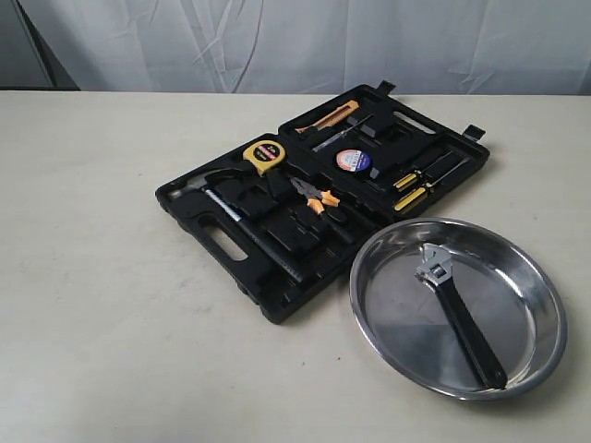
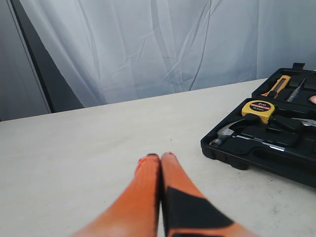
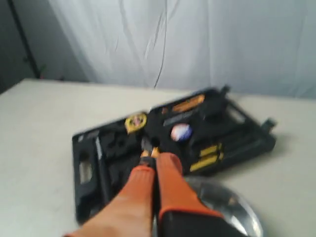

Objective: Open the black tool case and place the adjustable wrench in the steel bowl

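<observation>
The black tool case (image 1: 277,268) lies open on the table, its moulded slots showing. The adjustable wrench (image 1: 457,314) lies inside the steel bowl (image 1: 545,305), silver head toward the case, black handle pointing to the near rim. Neither arm shows in the exterior view. In the left wrist view my left gripper (image 2: 160,157) is shut and empty above bare table, the case (image 2: 256,153) off to one side. In the blurred right wrist view my right gripper (image 3: 155,160) is shut with nothing in it, above the case (image 3: 89,197) and the bowl (image 3: 237,210).
The case holds a hammer (image 1: 226,208), a yellow tape measure (image 1: 265,155), orange-handled pliers (image 1: 319,197), a roll of tape (image 1: 353,161), yellow-handled screwdrivers (image 1: 411,189) and a utility knife (image 1: 328,118). A white curtain (image 1: 305,41) hangs behind the table.
</observation>
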You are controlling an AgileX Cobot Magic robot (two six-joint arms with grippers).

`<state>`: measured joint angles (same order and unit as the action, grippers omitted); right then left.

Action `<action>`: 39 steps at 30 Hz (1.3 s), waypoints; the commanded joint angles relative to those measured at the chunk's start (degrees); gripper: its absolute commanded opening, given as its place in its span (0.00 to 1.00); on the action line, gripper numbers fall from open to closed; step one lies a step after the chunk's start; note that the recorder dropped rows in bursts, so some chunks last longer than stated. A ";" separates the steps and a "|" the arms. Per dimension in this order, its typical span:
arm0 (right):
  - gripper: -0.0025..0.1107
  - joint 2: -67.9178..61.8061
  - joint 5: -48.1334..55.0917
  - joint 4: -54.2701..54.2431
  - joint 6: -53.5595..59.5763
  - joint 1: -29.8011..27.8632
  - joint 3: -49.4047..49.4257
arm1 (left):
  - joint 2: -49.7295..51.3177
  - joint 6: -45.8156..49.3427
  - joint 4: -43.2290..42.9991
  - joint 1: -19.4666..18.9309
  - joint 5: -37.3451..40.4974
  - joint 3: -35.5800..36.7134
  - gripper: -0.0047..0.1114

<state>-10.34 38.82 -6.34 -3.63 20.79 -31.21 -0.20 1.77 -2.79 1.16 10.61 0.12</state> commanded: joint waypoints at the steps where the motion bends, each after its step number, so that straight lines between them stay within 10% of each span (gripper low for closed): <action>1: 0.02 4.82 -15.86 1.40 5.02 -7.56 8.79 | 0.20 -0.05 0.09 0.06 -0.22 -0.12 0.04; 9: 0.02 10.34 -32.15 -5.34 5.13 -16.74 31.21 | 0.20 -0.05 0.09 0.06 -0.20 -0.12 0.04; 39: 0.02 10.34 -21.50 -1.64 5.40 -16.74 31.21 | 0.20 -0.05 0.09 0.06 -0.31 -0.12 0.04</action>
<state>-0.38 17.48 -8.04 1.40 4.33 -0.08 -0.20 1.77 -2.79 1.16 10.61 0.12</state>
